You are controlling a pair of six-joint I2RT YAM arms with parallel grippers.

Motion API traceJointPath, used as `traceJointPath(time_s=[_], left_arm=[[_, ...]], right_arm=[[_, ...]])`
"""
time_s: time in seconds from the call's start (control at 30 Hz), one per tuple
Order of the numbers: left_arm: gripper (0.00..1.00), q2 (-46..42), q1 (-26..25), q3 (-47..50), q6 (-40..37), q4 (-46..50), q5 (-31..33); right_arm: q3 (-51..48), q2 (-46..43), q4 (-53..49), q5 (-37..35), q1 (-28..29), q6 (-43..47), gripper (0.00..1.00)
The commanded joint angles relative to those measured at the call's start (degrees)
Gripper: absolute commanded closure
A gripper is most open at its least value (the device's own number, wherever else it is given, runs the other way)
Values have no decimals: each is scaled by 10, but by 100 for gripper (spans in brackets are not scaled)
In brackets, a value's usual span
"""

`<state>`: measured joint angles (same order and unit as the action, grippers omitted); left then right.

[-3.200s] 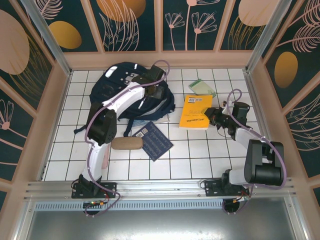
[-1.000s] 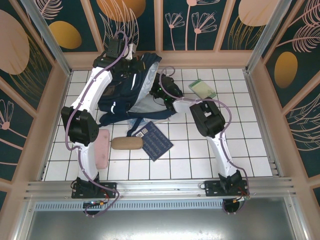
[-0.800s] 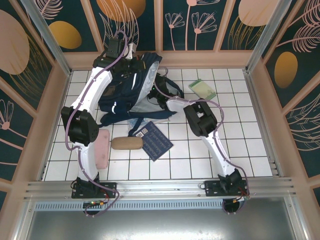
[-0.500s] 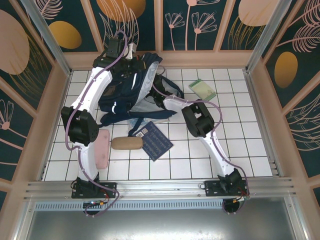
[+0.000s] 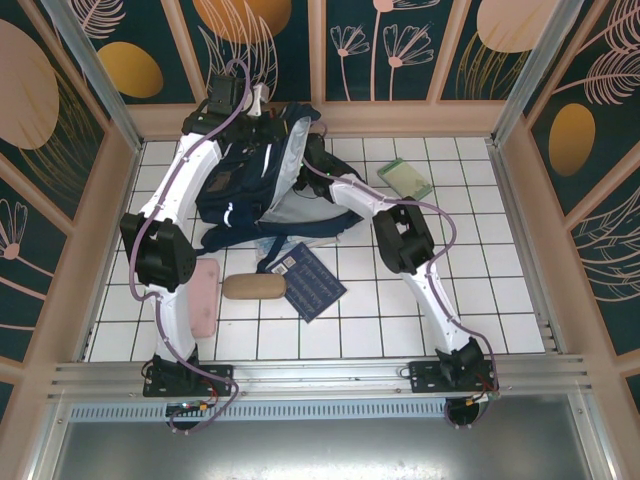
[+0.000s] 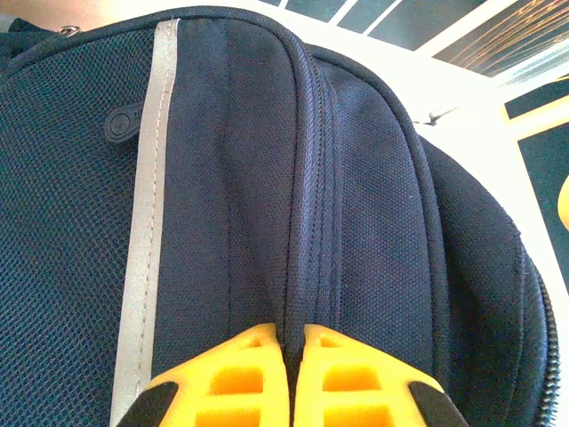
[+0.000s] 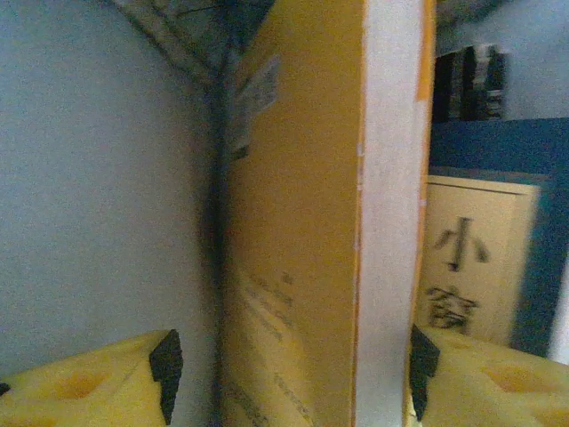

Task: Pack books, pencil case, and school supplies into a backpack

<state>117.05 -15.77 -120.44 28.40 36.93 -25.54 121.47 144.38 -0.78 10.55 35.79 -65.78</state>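
My left gripper (image 6: 289,334) is clenched on the backpack (image 6: 373,178). Its yellow fingers (image 6: 222,378) are pressed together on the raised zip seam at the top of the bag. A pale reflective stripe (image 6: 149,196) runs away from the fingertips just to their left.

From overhead, that hand holds the top of the bag up against the far wall, and my right arm reaches into the bag's open mouth below it.

My right gripper (image 7: 289,374) is released, with its jaws spread. The yellow book (image 7: 293,222) stands on edge between them. There is a clear gap between the left finger and the book's cover. The white page edge sits close against the right finger, though I cannot tell whether they touch. Grey lining lies to the left of that hand. Beyond its right finger I see a navy cover (image 7: 542,178) with a pale panel of dark characters.

On the tiled table (image 5: 470,300), the small green book (image 5: 405,177) lies well to the right of the right hand. A navy book (image 5: 310,282), a tan pouch (image 5: 253,287) and a pink case (image 5: 205,300) lie nearer the arm bases than the bag.
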Motion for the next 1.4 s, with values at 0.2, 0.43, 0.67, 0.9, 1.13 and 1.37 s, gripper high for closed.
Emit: traceJointPath(time_s=[0.2, 0.43, 0.67, 0.9, 1.13, 1.37], left_arm=[[100, -15, -1, -25, -9, -80, -38], [100, -21, -1, 9, -15, -86, -36], [100, -26, -1, 42, -19, -98, -32], [100, -23, -1, 52, -14, -104, -29], [100, -16, -1, 56, -13, -103, -25], [100, -15, -1, 66, -13, -104, -25]], right_arm=[[-42, -117, -110, 7, -16, 65, 29], [-213, -247, -76, -40, -28, 137, 32], [-361, -367, -74, -65, -64, 200, 38], [-482, -433, -50, 32, -106, 229, 43], [-564, -455, -64, 92, -51, 295, 49], [-595, -442, -43, 84, 43, 311, 67]])
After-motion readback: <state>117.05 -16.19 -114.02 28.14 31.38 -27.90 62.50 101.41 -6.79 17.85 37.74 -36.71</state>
